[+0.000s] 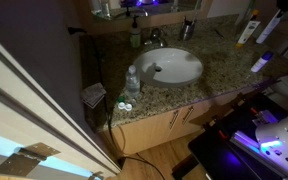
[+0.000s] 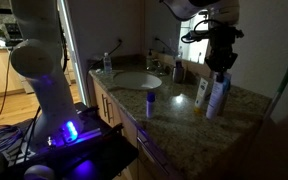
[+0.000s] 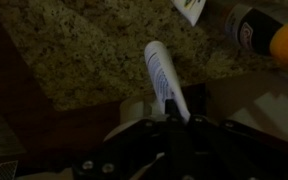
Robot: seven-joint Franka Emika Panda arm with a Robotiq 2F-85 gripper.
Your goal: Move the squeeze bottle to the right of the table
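Nearest me, the robot's base glows blue beside the cabinets. On the speckled tabletop point(image 2: 179, 110) just past it, a small bottle point(image 2: 150, 102) with a blue-lit cap stands alone, well apart from the rest.

Further along, the squeeze bottle point(image 2: 218, 98) is held slightly tilted near the tabletop's end, in the claw's closed fingers. A second white bottle point(image 2: 202, 92) stands just beside it on the sink side, crowding that flank.

In the wrist view, the squeeze bottle's top runs up between the claw's fingers. They are pressed onto it. A dark can point(image 3: 259, 25) with an orange cap lies close by at that view's edge.

Beyond these is the oval white sink point(image 2: 136, 80). A clear water bottle point(image 1: 132, 80) stands at its rim, and a green soap bottle point(image 1: 135, 38) stands by the back wall.
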